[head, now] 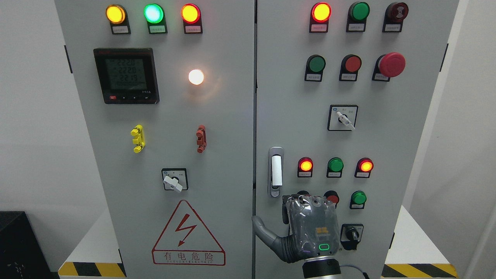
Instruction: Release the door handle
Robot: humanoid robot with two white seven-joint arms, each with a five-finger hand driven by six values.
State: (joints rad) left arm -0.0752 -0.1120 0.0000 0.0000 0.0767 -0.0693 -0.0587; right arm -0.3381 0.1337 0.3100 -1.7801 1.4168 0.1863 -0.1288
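The door handle (pixel 276 171) is a silver vertical lever with a white grip, set at the left edge of the grey cabinet's right door (pixel 387 124). My right hand (pixel 298 217) comes up from the bottom edge and hovers just below and to the right of the handle, clear of it. Its back faces me, the thumb (pixel 263 230) stretches left toward the door seam, and the hand holds nothing. It covers part of two buttons behind it. The left arm is out of sight.
The right door carries red and green buttons (pixel 335 165), a red mushroom stop (pixel 391 64) and rotary switches (pixel 343 118). The left door (pixel 174 128) has a meter (pixel 126 75), lamps, yellow and red clips, and a lightning warning sign (pixel 188 236). White walls flank the cabinet.
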